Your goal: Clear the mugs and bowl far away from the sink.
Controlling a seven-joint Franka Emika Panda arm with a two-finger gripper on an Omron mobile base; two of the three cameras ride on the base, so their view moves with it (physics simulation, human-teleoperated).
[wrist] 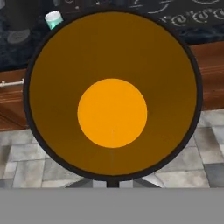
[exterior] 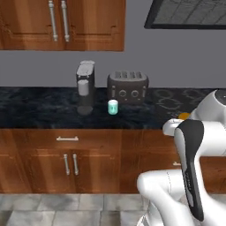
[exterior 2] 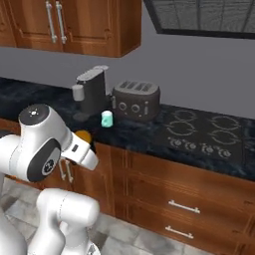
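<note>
Hand view: fingers [wrist: 112, 183] clamped on orange mug [wrist: 112, 94]; teal mug [wrist: 54, 19] on counter [wrist: 17, 52]

A home kitchen: a dark speckled stone counter [exterior: 39, 106] over brown wooden base cabinets with metal bar handles [exterior: 66, 163], a grey coffee machine [exterior: 84, 86] at the four-slot metal toaster's [exterior: 127, 86] nine o'clock, and a black glass cooktop [exterior 2: 206, 132] at its three o'clock.

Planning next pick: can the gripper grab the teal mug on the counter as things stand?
Probably not yet. The gripper is shut on the orange mug. The teal mug itself stands unobstructed in front of the toaster.
</note>
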